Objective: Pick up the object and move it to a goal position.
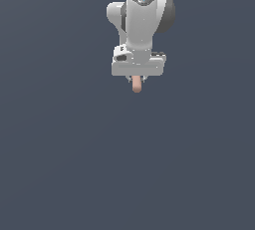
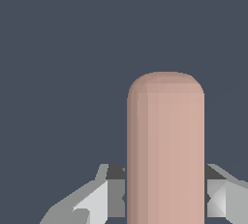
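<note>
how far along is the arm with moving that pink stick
Done: the pick looks made. In the wrist view the pink stick sits between the fingers, and in the exterior view it pokes out below the gripper. In hand: the arm is holding it. Left: delivery to the goal; no goal marker shows in either view, so the remaining distance cannot be judged.

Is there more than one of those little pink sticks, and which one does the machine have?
Only one shows: the salmon-pink stick, poking out below the white gripper. In the wrist view the grey fingers sit against both its sides.
</note>
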You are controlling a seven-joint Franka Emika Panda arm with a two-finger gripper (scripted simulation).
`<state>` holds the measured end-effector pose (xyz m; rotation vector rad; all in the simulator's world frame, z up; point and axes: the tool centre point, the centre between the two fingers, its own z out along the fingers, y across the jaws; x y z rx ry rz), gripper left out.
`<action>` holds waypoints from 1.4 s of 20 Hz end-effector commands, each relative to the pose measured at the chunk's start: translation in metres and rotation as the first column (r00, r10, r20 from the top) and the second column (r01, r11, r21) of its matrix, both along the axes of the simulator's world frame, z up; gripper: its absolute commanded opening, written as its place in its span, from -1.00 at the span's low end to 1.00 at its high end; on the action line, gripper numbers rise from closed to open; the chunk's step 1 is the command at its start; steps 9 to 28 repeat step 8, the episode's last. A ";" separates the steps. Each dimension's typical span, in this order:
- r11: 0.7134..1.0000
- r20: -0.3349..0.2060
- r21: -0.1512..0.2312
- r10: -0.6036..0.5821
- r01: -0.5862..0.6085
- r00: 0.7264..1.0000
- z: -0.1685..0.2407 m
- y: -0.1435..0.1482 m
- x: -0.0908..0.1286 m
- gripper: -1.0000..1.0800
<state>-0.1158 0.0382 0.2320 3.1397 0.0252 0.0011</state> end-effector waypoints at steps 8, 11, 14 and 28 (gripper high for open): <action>1.000 -0.001 0.001 -0.001 0.001 1.000 0.018 0.010 -0.011 -1.00; 1.000 -0.001 0.001 -0.001 0.001 1.000 0.018 0.010 -0.011 -1.00; 1.000 -0.001 0.001 -0.001 0.001 1.000 0.018 0.010 -0.011 -1.00; 1.000 -0.001 0.001 -0.001 0.001 1.000 0.018 0.010 -0.011 -1.00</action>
